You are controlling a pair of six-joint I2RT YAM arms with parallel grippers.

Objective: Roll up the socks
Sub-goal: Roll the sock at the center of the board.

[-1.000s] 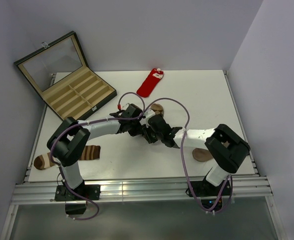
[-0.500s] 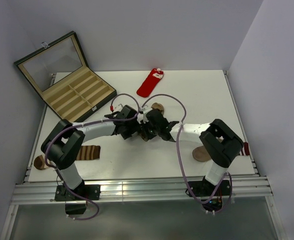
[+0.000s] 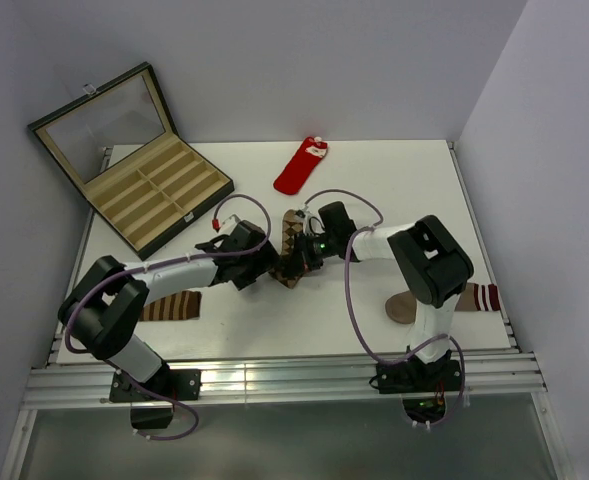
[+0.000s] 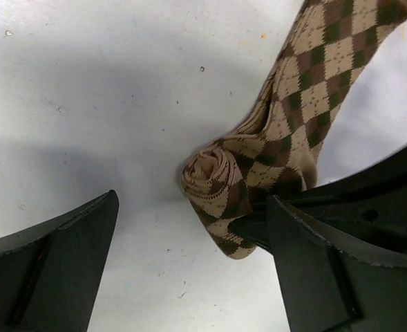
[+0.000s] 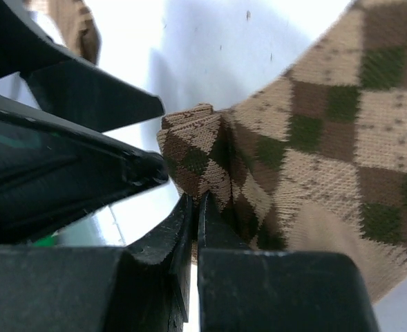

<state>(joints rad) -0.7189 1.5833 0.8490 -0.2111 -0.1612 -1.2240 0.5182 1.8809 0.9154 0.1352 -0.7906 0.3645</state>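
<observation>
argyle sock (image 3: 292,232): lies on the table (image 3: 404,190) near its middle. its long axis runs from the far side toward the near side, slightly slanted. the flat, unrolled part points toward the far edge. the near end is wound into a small tight roll, seen end-on in the left wrist view.

red sock (image 3: 301,166): flat near the far edge, well apart from the argyle sock, white cuff toward the back wall.

right pincer (image 5: 197,207): closed, with a fold of the argyle sock's rolled end pinched at its tips.

left pincer (image 4: 193,204): wide open. its fingers stand either side of the roll and do not touch it.

changes since a second ago: the left pincer was closed then and is now spread. both pincers were bunched over the argyle sock, hiding most of it; its length is now exposed. the left arm has drawn back toward the left. the right forearm has swung further over the table.

surroundings: an open compartment case (image 3: 159,190) sits at the far left corner, lid up. a brown-and-cream striped sock (image 3: 171,305) lies near the left arm, partly covered by it. a plain tan sock (image 3: 404,308) lies beside the right arm. a striped cuff (image 3: 484,297) shows at the right edge.

obstruction: the two pincers crowd the roll from both sides.
</observation>
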